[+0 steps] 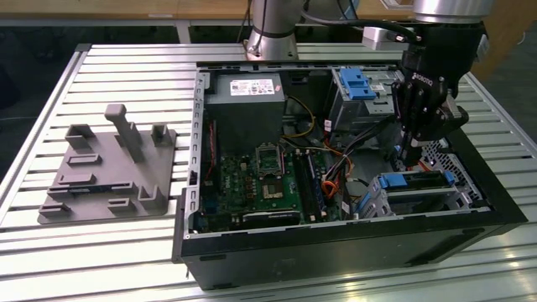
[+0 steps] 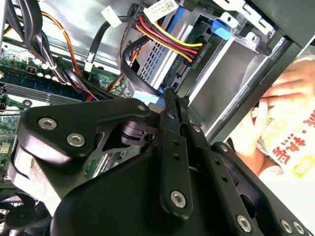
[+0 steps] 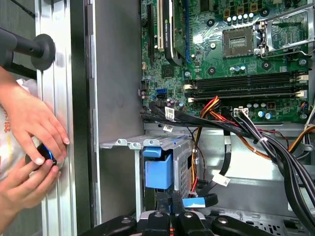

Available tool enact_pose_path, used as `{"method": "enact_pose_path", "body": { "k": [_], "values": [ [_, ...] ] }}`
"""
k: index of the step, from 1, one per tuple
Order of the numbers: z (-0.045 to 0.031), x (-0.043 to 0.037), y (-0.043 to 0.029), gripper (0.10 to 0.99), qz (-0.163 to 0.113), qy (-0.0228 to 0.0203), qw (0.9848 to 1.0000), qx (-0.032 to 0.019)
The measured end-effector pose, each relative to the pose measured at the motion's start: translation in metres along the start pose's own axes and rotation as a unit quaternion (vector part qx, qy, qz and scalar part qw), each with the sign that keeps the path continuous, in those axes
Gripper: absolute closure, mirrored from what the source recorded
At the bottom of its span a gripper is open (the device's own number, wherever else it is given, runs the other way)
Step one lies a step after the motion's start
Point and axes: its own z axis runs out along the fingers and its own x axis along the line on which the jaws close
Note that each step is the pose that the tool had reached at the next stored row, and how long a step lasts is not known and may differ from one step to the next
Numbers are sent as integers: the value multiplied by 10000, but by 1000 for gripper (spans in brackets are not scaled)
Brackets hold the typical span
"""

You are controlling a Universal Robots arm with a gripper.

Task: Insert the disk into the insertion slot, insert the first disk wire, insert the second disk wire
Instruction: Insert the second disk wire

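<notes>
The disk (image 1: pixel 417 181) is seen seated in the insertion slot (image 1: pixel 457 192), at the computer case's (image 1: pixel 336 251) near corner on the exterior view's right. The gripper (image 1: pixel 408 163) is lowered just above it, fingers closed together beside a blue-tipped cable (image 3: pixel 196 202); whether anything is pinched cannot be told.

Disk (image 1: pixel 417 182), silver with blue rail, is seated flat in the low perforated slot (image 1: pixel 424 199), lower right of the exterior view. Red-yellow-orange wire (image 2: pixel 167 42) is ended at a black connector on the disk's edge.
</notes>
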Motion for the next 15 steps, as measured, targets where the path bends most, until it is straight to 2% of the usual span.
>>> {"method": "enact_pose_path", "body": {
  "k": [2, 5, 8, 10, 11, 12, 15],
  "values": [
    [2, -1, -44, 945, -12, 0, 10000, -32],
    [4, 0, -104, 945, -67, 3, 9998, -170],
    [7, 6, -126, 945, -134, -7, 9993, -340],
    [7, 8, -127, 945, -150, -44, 9991, -389],
    [7, 8, -127, 945, -148, -76, 9991, -399],
    [9, 9, -127, 945, -147, -140, 9990, -402],
    [12, 15, -128, 945, -151, -383, 9983, -408]
  ]
}}
